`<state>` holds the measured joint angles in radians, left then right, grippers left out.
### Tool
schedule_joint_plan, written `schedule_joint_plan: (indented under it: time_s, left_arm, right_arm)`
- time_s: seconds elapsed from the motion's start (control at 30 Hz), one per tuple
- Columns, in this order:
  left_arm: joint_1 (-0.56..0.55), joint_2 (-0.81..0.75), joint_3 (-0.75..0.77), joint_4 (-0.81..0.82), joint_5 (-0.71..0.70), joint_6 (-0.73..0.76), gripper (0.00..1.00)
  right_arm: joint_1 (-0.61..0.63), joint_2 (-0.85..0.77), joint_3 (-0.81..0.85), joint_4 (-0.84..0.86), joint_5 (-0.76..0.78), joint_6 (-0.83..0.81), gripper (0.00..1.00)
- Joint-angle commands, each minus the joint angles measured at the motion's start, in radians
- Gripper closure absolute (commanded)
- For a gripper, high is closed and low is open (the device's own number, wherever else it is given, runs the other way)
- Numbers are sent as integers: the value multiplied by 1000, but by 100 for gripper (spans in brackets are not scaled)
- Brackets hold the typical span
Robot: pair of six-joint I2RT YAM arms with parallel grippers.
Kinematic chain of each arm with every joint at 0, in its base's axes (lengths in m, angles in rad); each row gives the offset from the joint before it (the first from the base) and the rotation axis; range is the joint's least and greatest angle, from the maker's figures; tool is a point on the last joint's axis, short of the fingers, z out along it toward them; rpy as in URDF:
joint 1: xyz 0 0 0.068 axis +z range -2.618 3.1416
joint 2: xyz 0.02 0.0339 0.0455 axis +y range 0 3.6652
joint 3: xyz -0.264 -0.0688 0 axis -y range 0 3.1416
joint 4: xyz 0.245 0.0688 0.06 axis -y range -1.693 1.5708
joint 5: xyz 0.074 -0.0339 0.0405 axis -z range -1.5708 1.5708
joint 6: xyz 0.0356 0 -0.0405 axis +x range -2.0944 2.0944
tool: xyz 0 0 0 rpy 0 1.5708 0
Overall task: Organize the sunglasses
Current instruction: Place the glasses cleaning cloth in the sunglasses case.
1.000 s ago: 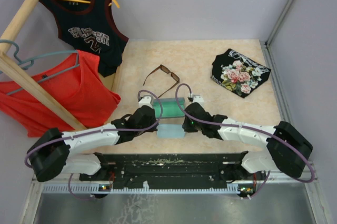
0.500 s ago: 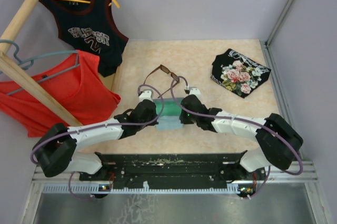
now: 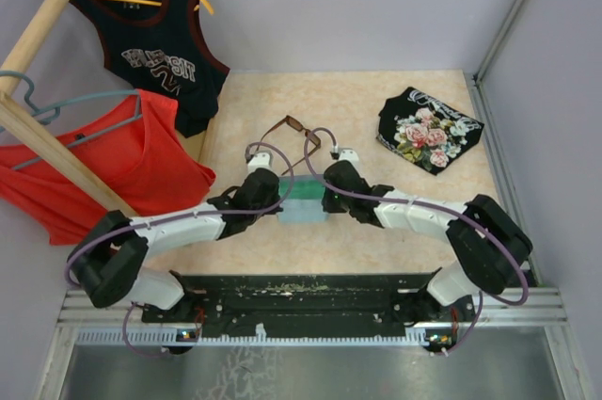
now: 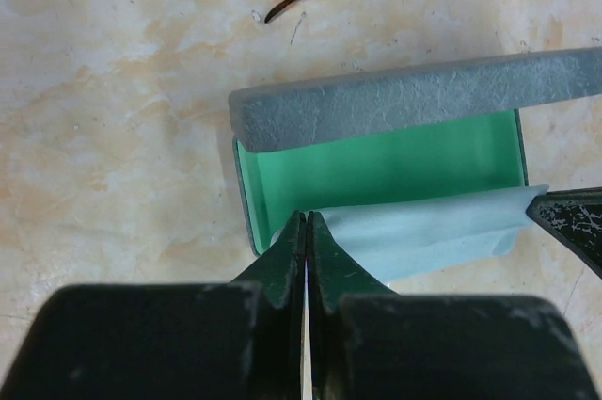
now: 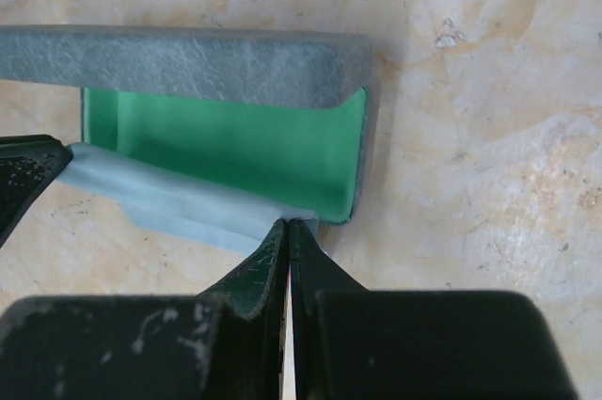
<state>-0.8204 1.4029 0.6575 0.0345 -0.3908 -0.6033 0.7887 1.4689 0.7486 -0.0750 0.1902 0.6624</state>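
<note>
Two end effectors hold one thing between them. The left end effector (image 4: 307, 229) has its fingers pressed together on one end of the light blue cloth (image 4: 423, 231). The right end effector (image 5: 287, 231) is pinched on the other end. The cloth lies across the near edge of the open case (image 4: 404, 99), partly over its green inside. The sunglasses (image 3: 293, 124) lie on the surface (image 3: 376, 104) just behind the case, and nothing holds them.

What could go wrong? Each pinch has only a tiny bit of cloth, so the cloth could slip out if one arm pulls harder than the other. The cloth could bunch up in the case and leave no room for the sunglasses. A push could also slide the case back into the sunglasses, or tip the lid shut.
</note>
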Motion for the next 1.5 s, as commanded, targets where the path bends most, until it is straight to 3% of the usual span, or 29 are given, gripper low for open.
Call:
schedule_joint_plan:
  time_s: [0.0,1.47]
  left_arm:
    - [20,19,34,41,2,27,100]
    - [92,139,90,105,33,27,100]
  right_arm:
    - [-12,18,63,48,6,-24,99]
    - [-46,117,150,56,42,-64,100]
